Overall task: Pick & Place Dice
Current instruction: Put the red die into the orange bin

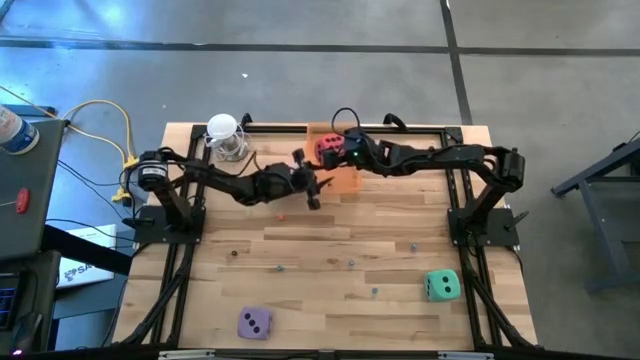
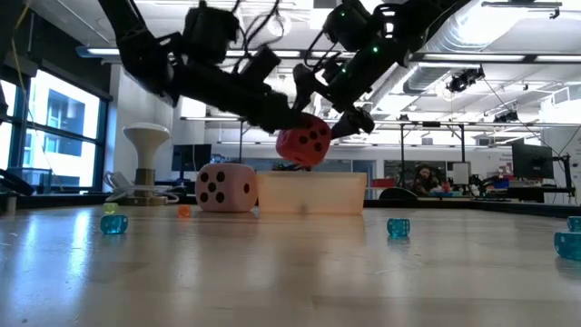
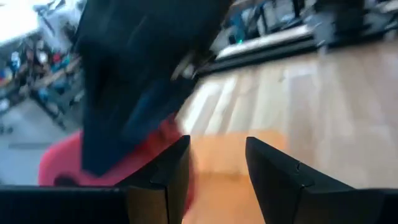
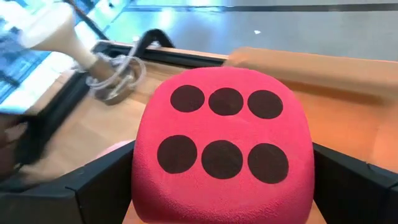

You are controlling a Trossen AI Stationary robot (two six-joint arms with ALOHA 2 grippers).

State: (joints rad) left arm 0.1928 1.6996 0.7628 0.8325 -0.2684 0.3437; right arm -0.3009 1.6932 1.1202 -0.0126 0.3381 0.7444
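Two grippers meet at the table's far edge in the high view: right gripper (image 1: 336,150) is open around the red die (image 1: 328,150). Low view: die above the box (image 2: 311,193). Left wrist view: left gripper (image 3: 217,177) fingers apart, empty.

Red die (image 3: 68,165) blurred, mostly hidden.

Both arms are extended toward the middle of the table's far edge. The right gripper (image 1: 333,150) is open around the red die (image 4: 224,149); the left gripper (image 1: 312,192) is held partly open, empty.
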